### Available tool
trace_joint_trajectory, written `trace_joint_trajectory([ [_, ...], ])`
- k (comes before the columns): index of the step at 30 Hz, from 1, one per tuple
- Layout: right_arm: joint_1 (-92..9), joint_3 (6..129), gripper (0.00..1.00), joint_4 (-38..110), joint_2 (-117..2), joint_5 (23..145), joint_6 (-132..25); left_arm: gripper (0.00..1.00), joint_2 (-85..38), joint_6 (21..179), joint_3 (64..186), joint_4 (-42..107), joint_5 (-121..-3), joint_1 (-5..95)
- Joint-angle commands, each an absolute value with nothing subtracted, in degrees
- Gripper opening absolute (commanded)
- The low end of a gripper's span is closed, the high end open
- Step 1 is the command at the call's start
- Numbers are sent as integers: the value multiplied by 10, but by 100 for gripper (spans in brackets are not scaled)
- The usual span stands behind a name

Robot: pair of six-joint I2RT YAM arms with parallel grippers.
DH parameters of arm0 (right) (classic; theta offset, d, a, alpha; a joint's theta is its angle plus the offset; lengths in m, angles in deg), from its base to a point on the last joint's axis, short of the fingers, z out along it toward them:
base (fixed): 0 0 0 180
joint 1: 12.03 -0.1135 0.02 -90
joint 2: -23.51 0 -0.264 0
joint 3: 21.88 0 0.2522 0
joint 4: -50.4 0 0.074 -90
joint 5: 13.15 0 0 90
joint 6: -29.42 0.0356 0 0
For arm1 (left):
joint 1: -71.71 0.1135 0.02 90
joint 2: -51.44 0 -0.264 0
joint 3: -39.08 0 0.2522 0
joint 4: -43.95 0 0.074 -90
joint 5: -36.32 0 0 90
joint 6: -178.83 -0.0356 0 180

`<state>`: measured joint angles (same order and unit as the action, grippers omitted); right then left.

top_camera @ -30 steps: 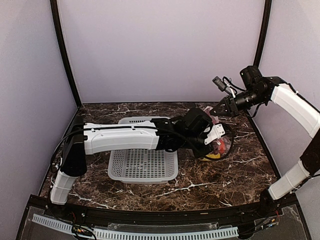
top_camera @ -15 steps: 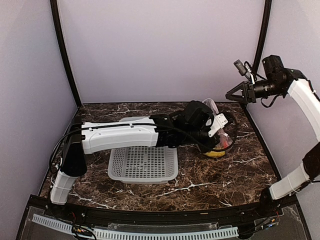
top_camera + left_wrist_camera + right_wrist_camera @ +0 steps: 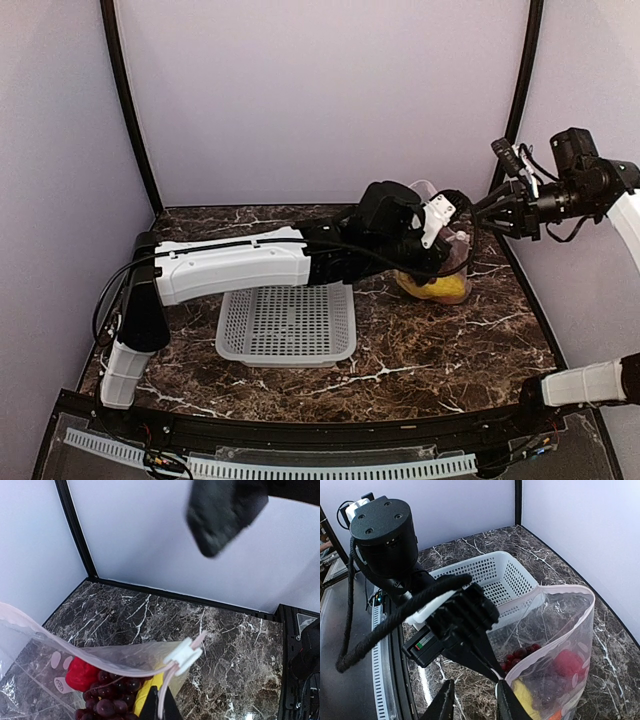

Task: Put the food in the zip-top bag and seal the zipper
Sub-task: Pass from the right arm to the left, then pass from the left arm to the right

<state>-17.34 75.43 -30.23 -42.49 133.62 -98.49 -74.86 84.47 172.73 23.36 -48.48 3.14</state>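
Right tool swung out right, spread, empty; left tool rose, clamped on zipper end. Food sits in zip-top bag, mouth open. Sealing step next, I'd say: right pinches zipper, runs it shut.

The left gripper holds the bag by its top, yellow food low inside. The right gripper hovers just beside it, fingers spread. A basket lies nearer.

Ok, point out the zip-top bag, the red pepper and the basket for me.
zip-top bag [image 3: 557, 614]: right wrist view, on its clear wall above the food.
red pepper [image 3: 80, 674]: left wrist view, on its red body.
basket [image 3: 285, 322]: top external view, on its bare mesh floor.
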Motion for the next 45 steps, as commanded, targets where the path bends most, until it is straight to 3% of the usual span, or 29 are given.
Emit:
trace_joint_trajectory([
  [1, -175, 719, 25, -288, -400, 1317, -1009, 1, -690, 863, 1754, 283, -492, 33],
  [37, -199, 617, 0, -175, -393, 1271, -1003, 1, -682, 882, 1749, 278, -523, 33],
  [45, -200, 634, 0, -201, -395, 1265, -1027, 1, -680, 875, 1748, 269, -515, 33],
])
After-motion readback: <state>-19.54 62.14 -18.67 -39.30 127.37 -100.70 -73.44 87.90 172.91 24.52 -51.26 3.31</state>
